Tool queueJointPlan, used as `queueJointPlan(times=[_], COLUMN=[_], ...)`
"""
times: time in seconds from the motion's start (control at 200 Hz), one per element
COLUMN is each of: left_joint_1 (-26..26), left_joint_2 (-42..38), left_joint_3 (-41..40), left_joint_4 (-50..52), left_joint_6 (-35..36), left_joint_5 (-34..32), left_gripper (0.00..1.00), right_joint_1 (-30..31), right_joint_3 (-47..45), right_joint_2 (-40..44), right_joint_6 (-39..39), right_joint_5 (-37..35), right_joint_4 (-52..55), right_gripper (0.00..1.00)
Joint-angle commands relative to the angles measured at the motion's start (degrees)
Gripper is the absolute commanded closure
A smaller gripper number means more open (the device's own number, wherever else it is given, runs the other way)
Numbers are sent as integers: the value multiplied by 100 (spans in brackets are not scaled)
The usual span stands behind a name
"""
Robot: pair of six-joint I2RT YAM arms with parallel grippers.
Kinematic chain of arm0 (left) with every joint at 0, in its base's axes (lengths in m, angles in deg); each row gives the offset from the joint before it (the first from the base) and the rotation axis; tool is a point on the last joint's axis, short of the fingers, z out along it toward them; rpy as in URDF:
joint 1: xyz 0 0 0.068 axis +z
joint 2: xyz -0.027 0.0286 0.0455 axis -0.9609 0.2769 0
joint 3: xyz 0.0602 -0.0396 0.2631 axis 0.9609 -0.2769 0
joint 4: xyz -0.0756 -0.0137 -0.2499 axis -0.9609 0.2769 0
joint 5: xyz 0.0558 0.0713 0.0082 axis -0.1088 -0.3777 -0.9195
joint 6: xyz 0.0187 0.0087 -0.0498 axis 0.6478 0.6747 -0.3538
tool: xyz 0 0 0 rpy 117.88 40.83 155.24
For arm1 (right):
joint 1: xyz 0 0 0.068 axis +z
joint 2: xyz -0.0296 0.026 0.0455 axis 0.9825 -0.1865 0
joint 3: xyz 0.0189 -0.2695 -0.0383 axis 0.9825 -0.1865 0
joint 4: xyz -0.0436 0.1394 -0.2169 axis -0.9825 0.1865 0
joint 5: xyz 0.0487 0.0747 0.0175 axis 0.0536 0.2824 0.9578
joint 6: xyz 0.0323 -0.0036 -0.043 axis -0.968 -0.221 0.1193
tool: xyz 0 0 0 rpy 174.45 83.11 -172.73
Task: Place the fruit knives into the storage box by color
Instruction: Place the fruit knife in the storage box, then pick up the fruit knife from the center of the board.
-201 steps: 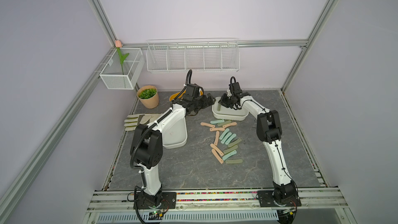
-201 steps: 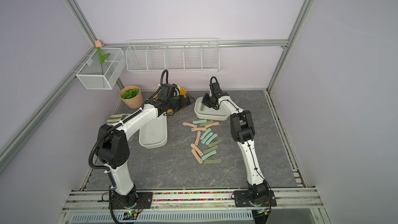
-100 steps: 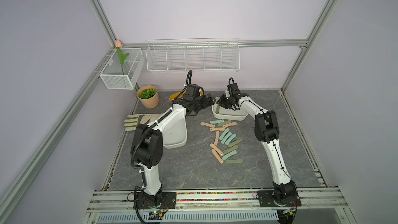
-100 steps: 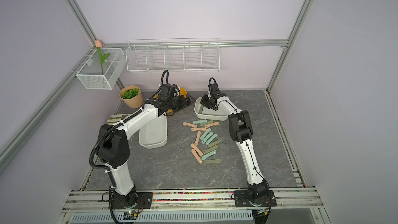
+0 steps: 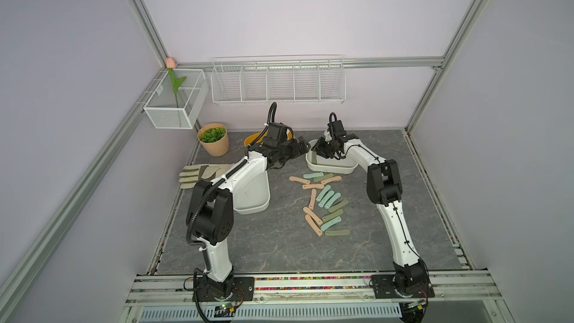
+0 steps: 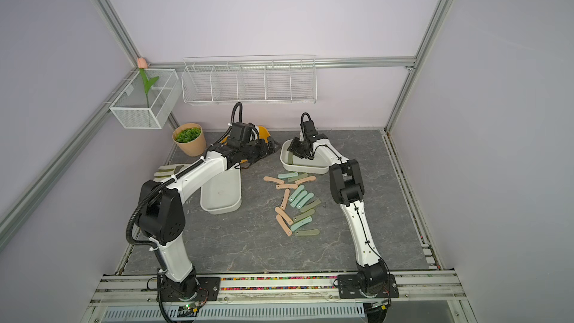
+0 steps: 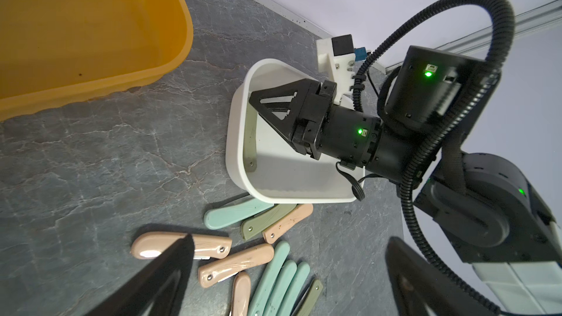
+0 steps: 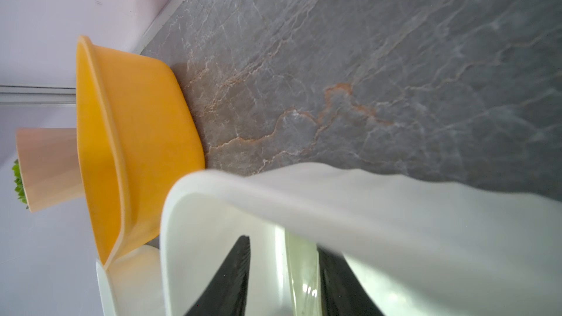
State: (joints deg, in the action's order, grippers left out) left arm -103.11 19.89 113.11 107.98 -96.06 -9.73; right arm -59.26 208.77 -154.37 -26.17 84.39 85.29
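Olive-green plastic shows between my right gripper's [image 8: 283, 243] fingers [image 8: 234, 269]: one fruit knife [image 7: 251, 138] lies inside the white storage box [image 7: 232, 147], along its wall, at the back edge of the worktop [image 5: 279, 243]. The fingers stand partly apart on either side of it, with a clear gap on one side, so nothing is clamped. My left gripper [image 5: 298, 148] hangs spread wide and empty beside that box, near the yellow box [image 7: 91, 89]. The other fruit knives [image 5: 326, 197], peach, mint and olive, lie scattered mid-worktop, the nearest just beside the white box.
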Motion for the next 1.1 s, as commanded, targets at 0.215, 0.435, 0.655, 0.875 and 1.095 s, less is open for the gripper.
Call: queueJointPlan(times=[0.215,0.435,0.655,0.875,1.095], left_joint_1=[2,-104,-261,-303,-304], left_joint_2=[-1039,-1692,-2192,-2419,-2545], left_joint_3=[-814,-1386,-1970,-2275,-2339], left_joint_4=[16,411,334,242,203], left_joint_6=[-57,241,180,91,71], left_joint_5=[-96,-15,-20,-82,-101], left_gripper=[1,1,1,1,1], right_joint_1=[51,252,1193,2546,3363], right_joint_3=[-1737,-3902,-5442,-6186,-6511], right_joint_2=[2355,4074,5217,5525,5790], right_joint_6=[504,655,875,526,-184], right_joint_5=[-225,-641,-1857,-3374,-3842], right_joint_4=[205,165,822,1665,2342], right_gripper=[45,35,28,7,1])
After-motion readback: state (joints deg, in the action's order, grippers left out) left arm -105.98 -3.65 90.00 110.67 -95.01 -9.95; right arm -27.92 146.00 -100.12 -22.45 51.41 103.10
